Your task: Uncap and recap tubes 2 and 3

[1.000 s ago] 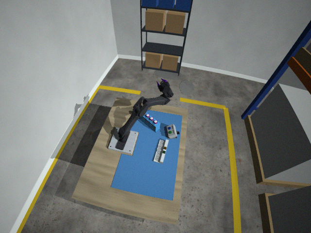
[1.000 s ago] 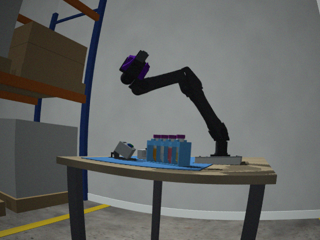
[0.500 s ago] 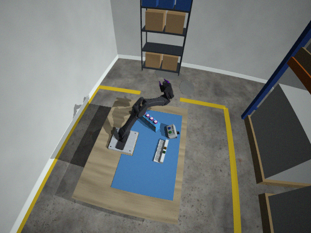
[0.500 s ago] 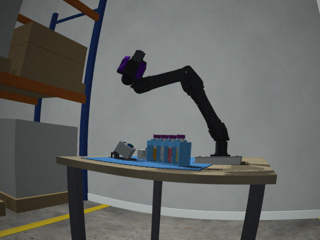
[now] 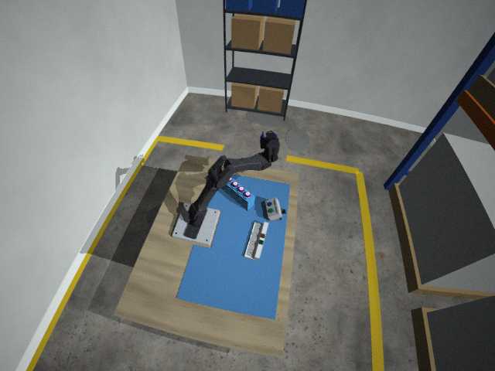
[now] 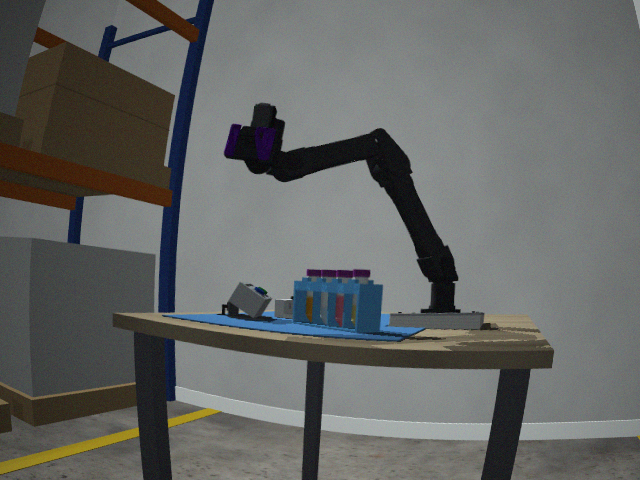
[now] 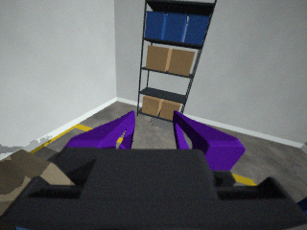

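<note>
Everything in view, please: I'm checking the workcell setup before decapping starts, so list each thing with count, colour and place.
Table: one, wooden, dark legs.
Mat: one, blue, on the table.
Decapping station: one, blue, holding four tubes.
Caps: four, purple, all on their tubes.
Key desk: one, grey, blue and green keys, beside the station.
Cap tray: one, pale grey, on the mat.
Shelf rack: one, dark, brown and blue boxes, by the far wall.
Floor tape: yellow, around the table.
Base plate: one, grey.
Arm: one, black.
Gripper: purple fingers, half open, holding nothing, raised.

Warehouse: boxed shelf rack point(image 5: 225, 59), taped concrete floor point(image 5: 332, 247).
</note>
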Robot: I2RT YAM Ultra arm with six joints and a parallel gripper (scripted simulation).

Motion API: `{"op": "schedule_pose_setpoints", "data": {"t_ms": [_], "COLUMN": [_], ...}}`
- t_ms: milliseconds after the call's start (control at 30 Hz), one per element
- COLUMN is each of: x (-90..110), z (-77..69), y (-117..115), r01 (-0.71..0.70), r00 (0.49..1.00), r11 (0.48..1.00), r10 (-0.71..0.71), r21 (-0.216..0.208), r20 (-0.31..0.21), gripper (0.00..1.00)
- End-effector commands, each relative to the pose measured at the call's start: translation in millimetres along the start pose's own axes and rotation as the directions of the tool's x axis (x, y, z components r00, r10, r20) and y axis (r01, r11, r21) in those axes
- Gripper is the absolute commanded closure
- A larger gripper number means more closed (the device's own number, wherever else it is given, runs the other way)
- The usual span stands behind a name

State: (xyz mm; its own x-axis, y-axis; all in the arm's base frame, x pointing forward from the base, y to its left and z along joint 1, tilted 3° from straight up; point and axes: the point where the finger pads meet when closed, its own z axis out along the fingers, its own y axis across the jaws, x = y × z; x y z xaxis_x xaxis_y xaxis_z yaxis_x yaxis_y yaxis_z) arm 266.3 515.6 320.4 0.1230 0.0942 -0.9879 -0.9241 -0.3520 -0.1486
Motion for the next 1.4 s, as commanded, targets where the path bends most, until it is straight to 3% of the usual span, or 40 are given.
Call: {"op": "schedule_pose_setpoints", "data": {"t_ms": [0,100,200,400,467,700,767,867,967,1200,1367], "x": [-1.4,7.0,8.4,26.7,30.0,51.3,51.3,60.5,66.8,86.7,94.1], "z": [-9.1,-18.5,-20.0,-40.8,-44.5,-70.3,-70.3,-82.1,-90.2,-118.5,-129.7], "y": [-13.1,-21.2,-22.5,-33.7,-35.4,-40.3,-40.3,-40.3,-40.3,-34.8,-31.4], "r01": [-0.039,-0.076,-0.076,-0.134,-0.134,-0.169,-0.169,-0.178,-0.177,-0.178,-0.175], "r00": [0.998,0.992,0.992,0.966,0.966,0.920,0.920,0.888,0.888,0.804,0.787], "r11": [0.995,0.984,0.984,0.947,0.947,0.895,0.895,0.865,0.865,0.804,0.793], "r10": [0.043,0.091,0.091,0.190,0.190,0.294,0.294,0.347,0.347,0.451,0.469], "r21": [0.094,0.161,0.161,0.292,0.292,0.413,0.413,0.469,0.469,0.568,0.583], "r20": [-0.045,-0.087,-0.087,-0.173,-0.173,-0.260,-0.260,-0.303,-0.304,-0.387,-0.401], "gripper": [0.51,0.51,0.51,0.51,0.51,0.51,0.51,0.51,0.51,0.51,0.51]}}
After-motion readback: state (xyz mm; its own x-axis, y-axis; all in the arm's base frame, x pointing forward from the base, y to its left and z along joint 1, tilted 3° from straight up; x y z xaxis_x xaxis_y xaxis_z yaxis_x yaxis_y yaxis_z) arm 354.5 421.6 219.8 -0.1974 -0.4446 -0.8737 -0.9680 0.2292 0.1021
